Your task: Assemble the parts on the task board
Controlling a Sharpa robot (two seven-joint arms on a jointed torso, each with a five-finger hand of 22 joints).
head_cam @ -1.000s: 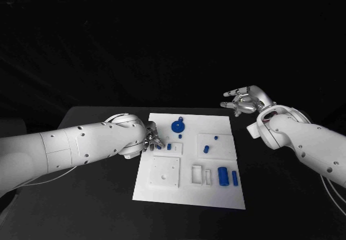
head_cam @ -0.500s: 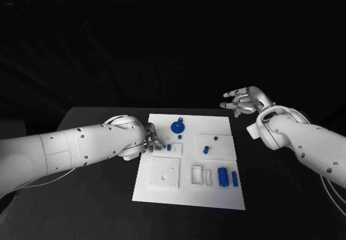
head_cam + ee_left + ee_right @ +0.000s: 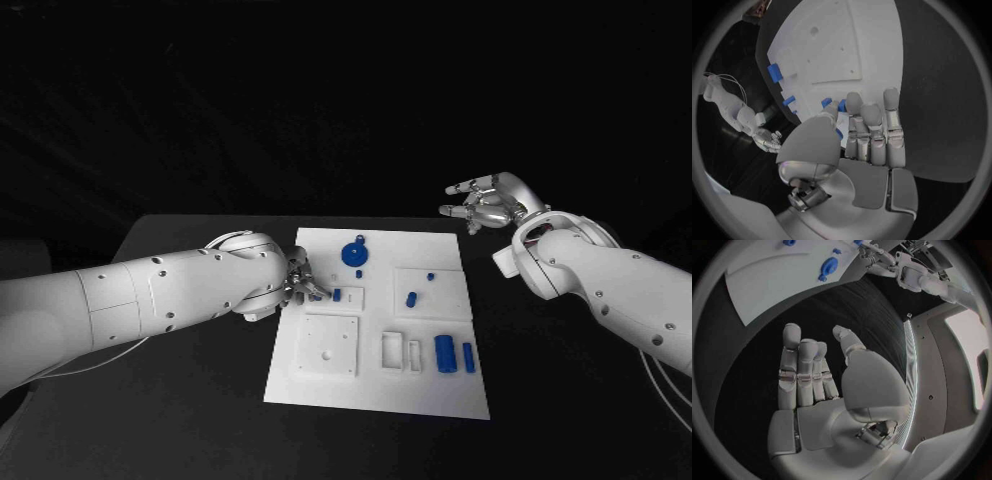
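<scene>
Nearest the robot in the head view, the task board (image 3: 378,385) lies flat on the black table (image 3: 173,400), a white plate running away from the camera. On its near half sit a square white plate with small holes (image 3: 330,343), a pair of white slotted frames (image 3: 402,351), and beside them two blue cylinders (image 3: 447,351) on their sides, one thick and one thinner. Farther along, a small blue peg (image 3: 411,297) stands in a raised white square on the right side, and a short blue part (image 3: 338,294) sits on a raised block near the board's left edge. The left hand (image 3: 299,279) reaches in at that edge from the long white left arm; from above it is mostly hidden behind the wrist. The left wrist view opens this up: the left hand (image 3: 870,132) has its fingers laid nearly straight and side by side over the board's edge, the thumb beside them, with small blue parts (image 3: 841,106) just at the fingertips (image 3: 854,100); whether any is pinched cannot be told. Beyond, a round blue disc part (image 3: 355,254) lies near the far end. Farthest off, the right hand (image 3: 488,203) hangs above the table past the board's far right corner; the right wrist view shows the same hand (image 3: 817,385) released, fingers extended, grasping nothing.
</scene>
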